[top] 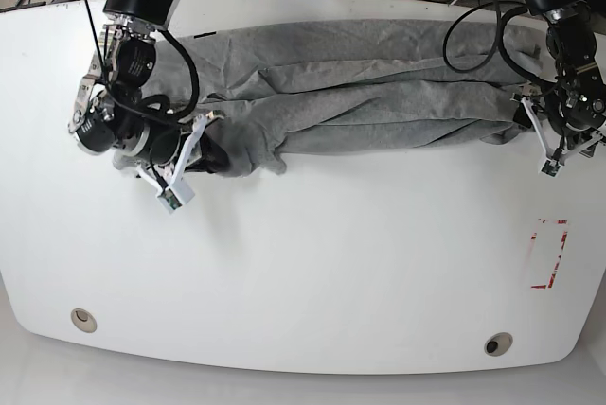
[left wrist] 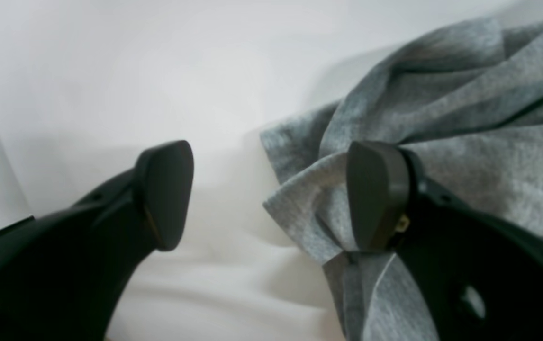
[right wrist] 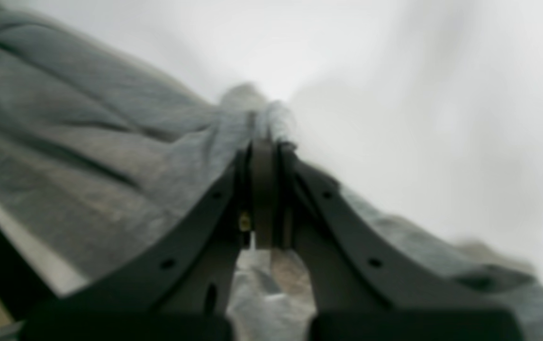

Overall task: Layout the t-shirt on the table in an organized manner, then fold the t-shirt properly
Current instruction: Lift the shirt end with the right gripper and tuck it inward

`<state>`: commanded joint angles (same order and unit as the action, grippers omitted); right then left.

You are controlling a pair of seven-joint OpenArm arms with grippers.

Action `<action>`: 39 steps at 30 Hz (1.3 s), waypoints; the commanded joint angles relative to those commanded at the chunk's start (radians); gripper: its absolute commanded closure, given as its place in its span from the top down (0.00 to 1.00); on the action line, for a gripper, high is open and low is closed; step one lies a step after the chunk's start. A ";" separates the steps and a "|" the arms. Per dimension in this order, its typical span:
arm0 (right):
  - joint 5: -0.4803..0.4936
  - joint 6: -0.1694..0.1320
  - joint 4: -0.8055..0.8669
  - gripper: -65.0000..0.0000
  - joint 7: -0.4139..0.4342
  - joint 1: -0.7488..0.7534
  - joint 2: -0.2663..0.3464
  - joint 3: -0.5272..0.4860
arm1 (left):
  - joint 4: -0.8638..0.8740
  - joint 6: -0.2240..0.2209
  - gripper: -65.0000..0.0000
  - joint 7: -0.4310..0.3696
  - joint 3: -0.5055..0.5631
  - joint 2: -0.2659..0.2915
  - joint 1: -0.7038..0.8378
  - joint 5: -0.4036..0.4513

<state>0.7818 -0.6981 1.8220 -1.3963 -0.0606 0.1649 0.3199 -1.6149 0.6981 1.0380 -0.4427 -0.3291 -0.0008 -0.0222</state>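
T-shirt (top: pixel 350 102) stretched across table's (top: pixel 312 263) far half.

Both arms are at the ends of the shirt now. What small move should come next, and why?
Probably close the left gripper on the t-shirt edge. Its jaws stand open, with one finger against a folded corner, while the right gripper is shut on cloth at the other end. With both ends held, the bunched shirt could be stretched flat on the table.

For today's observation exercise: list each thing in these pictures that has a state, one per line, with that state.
t-shirt: stretched sideways between the arms, bunched and wrinkled, not folded.
left gripper: open, one finger against a shirt corner.
right gripper: shut on the shirt's edge.
table: bare in front of the shirt.
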 joint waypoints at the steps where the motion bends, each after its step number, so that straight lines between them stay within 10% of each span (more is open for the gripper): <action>1: 0.029 0.000 0.000 0.00 0.000 0.020 0.009 0.000 | 0.000 0.000 0.71 0.000 0.000 0.000 0.000 0.002; 17: 0.367 0.000 0.002 0.00 0.000 0.189 0.187 -0.216 | 0.002 0.000 0.71 0.000 0.052 0.000 0.002 0.005; 32: 0.385 0.000 0.003 0.01 0.000 0.187 0.333 -0.450 | 0.002 0.000 0.71 0.000 0.052 0.002 0.008 0.005; 39: 0.382 0.000 0.003 0.47 0.000 0.187 0.397 -0.460 | 0.002 0.000 0.71 0.000 0.052 0.002 0.009 0.005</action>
<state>1.1638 -0.6981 1.8251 -1.3963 0.1266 0.5623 -0.1404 -1.6134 0.6981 1.0380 -0.3905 -0.3276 0.0084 -0.0176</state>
